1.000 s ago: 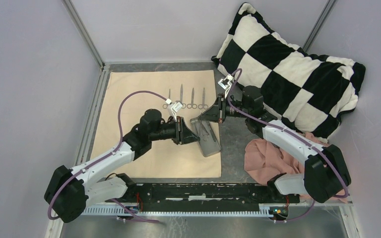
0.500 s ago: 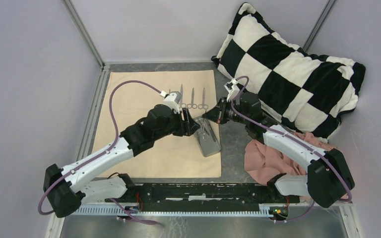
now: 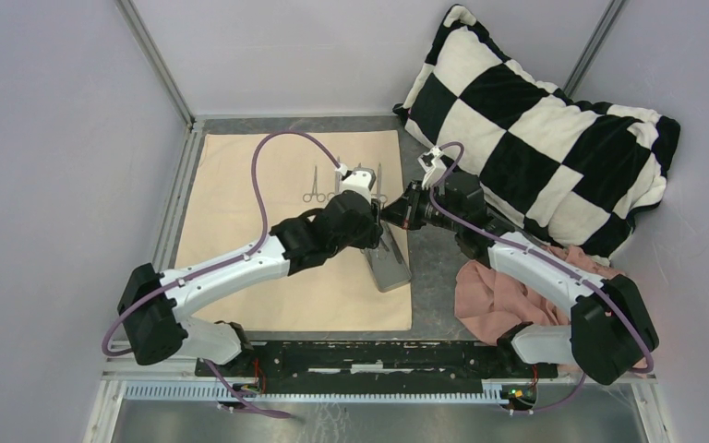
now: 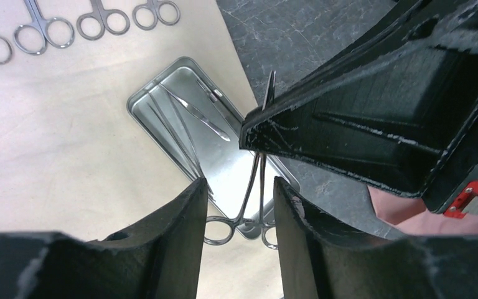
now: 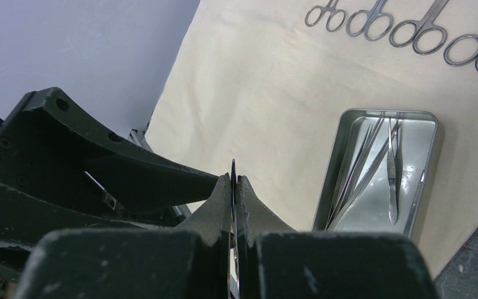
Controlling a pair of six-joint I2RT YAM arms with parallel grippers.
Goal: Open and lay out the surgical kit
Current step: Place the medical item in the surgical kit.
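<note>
Above the tray [image 4: 138, 98], we see the right tool [image 4: 254, 134] pinching one instrument [image 4: 251, 190]. Its ringed end points lengthwise into the half-open left tool [image 4: 239, 187].

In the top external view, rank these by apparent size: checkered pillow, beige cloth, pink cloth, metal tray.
1-2. beige cloth and checkered pillow: they look about alike, so I won't rank them.
3. pink cloth, partly covered.
4. metal tray, clearly smallest.
</note>
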